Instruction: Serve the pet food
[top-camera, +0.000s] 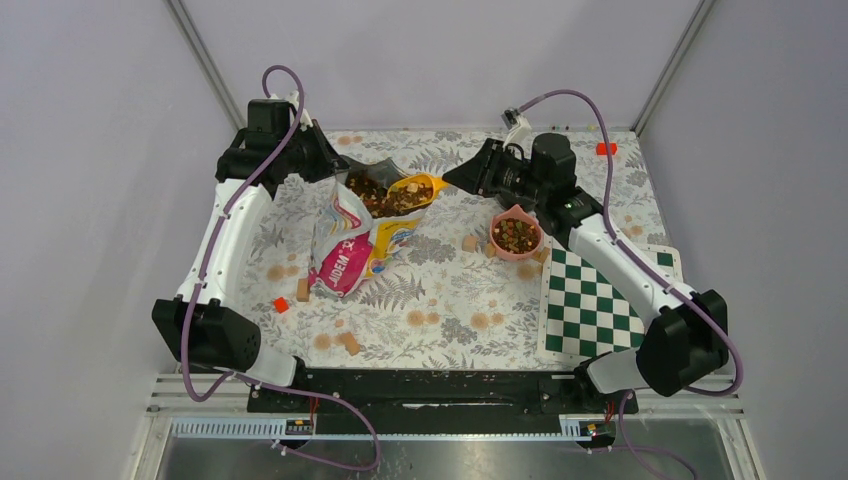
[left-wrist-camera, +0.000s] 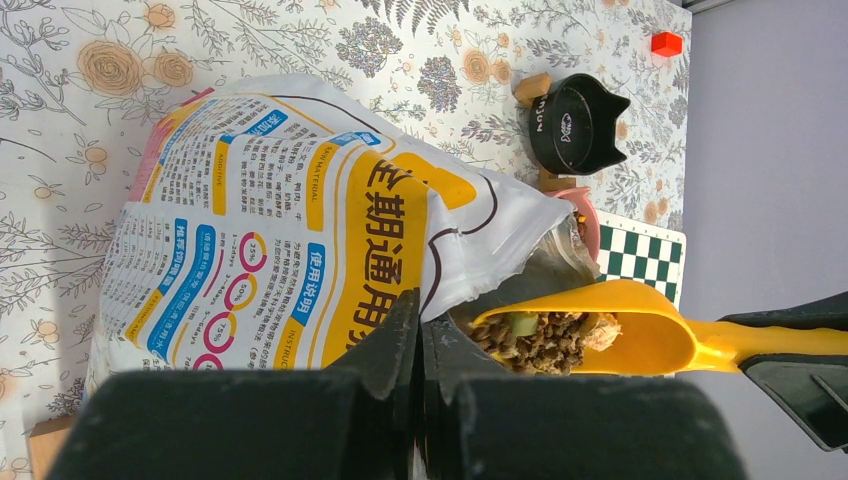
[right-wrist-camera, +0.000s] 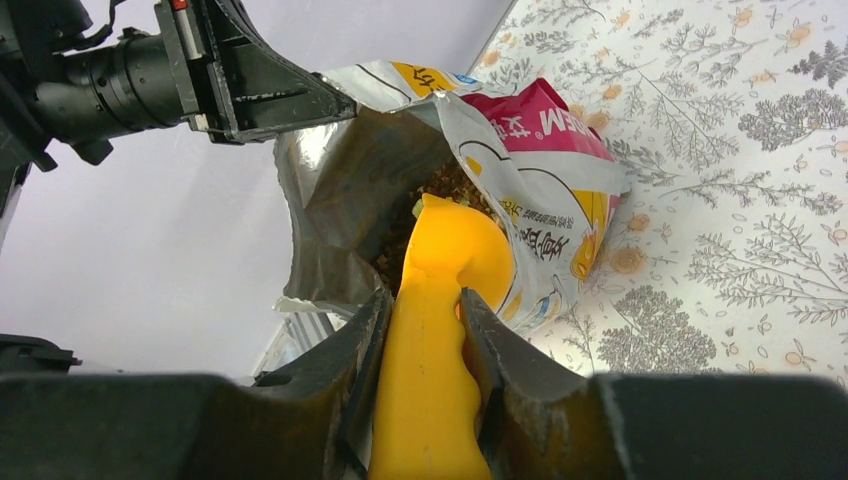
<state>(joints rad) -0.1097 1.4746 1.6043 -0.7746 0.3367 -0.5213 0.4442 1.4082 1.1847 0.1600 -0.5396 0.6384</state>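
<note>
Top external view, read from the left: the left gripper (top-camera: 335, 165) is closed on the upper lip of the bag (top-camera: 350, 235), pulling its mouth open. The left wrist view shows the two fingers pressed together with the foil edge pinched between them. The bag lies tilted on the floral counter (top-camera: 440, 290), and loose pet food (top-camera: 385, 195) is exposed in its opening.

The yellow scoop (top-camera: 420, 187) has its bowl inside that mouth. In the left wrist view it carries a partial load of kibble, bunched at the end toward the bag. The right gripper (top-camera: 455, 178) is clamped on the scoop's handle, one finger on each side, as the right wrist view makes plain.

Further right, the pink bowl (top-camera: 517, 236) stands just beside the chessboard mat (top-camera: 600, 300) and already holds a good layer of kibble, close to its rim.

By my reading, serving is well under way: the bowl has food in it and another scoopful is loaded. Left to do are lifting the scoop clear of the bag, carrying it level to the bowl and tipping it in. Whether further scoops are wanted afterwards cannot be told from here.
</note>
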